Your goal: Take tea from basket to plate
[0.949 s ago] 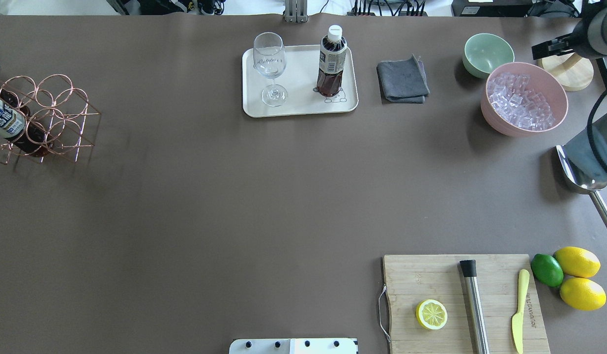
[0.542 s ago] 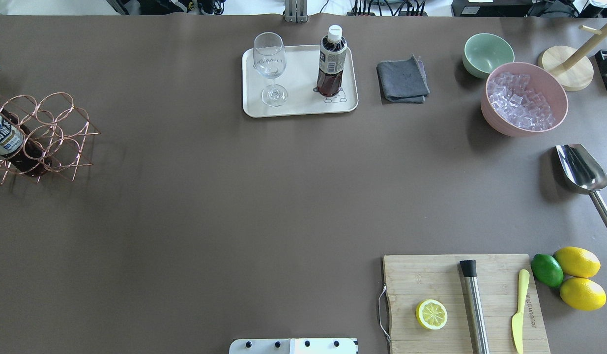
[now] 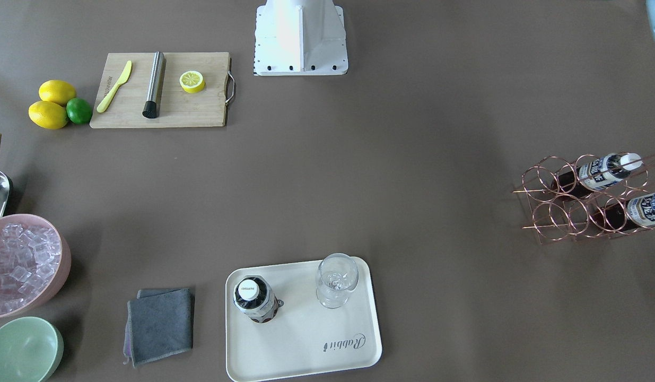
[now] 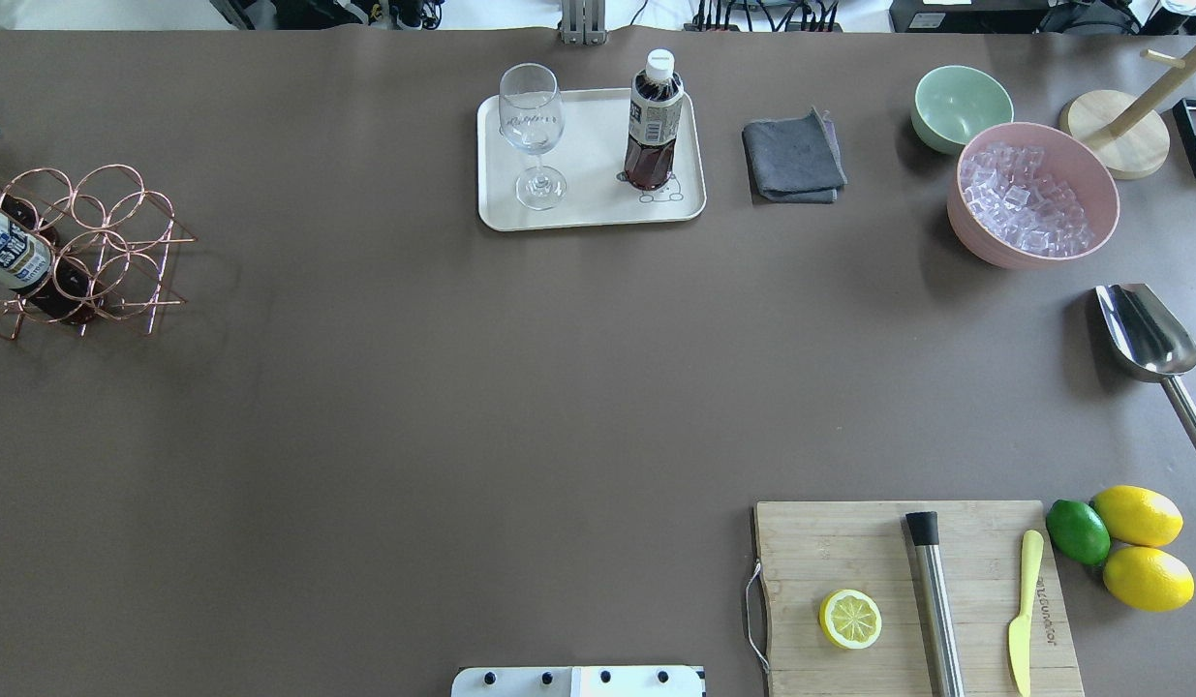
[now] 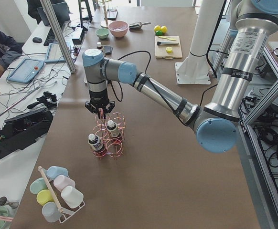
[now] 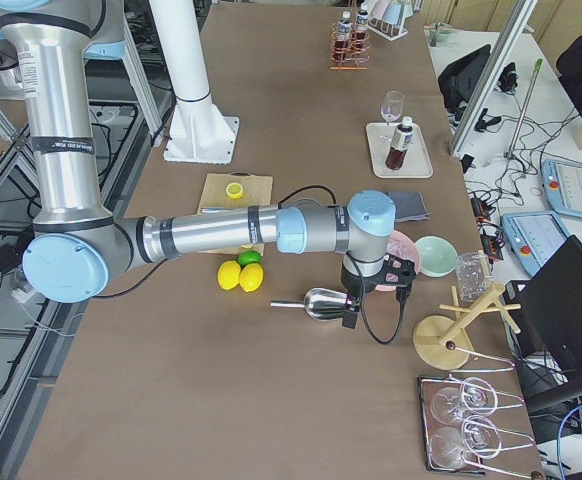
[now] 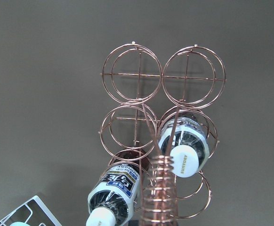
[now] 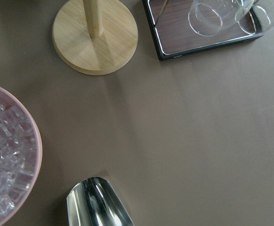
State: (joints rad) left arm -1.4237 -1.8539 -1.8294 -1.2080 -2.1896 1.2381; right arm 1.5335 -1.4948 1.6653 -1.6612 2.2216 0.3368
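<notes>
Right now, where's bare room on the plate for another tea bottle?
On the plate: between glass and tea bottle, plus the strip by the "Rabbit" script. Open table runs from plate to cutting board. Crowded around the pink ice bowl.

brown matte table (image 4: 462, 387) under even light, shadows soft. past fingers of left gripper (image 5: 100, 110), away from robot base: white side desk (image 5: 19, 90) with tablet (image 5: 28, 70), mouse (image 5: 37, 39). slanted aluminium post (image 5: 58, 36) rises beyond fingers at desk edge. black monitor (image 6: 569, 300) on same desk side. grey floor (image 5: 272, 210) on robot's side of table.
</notes>
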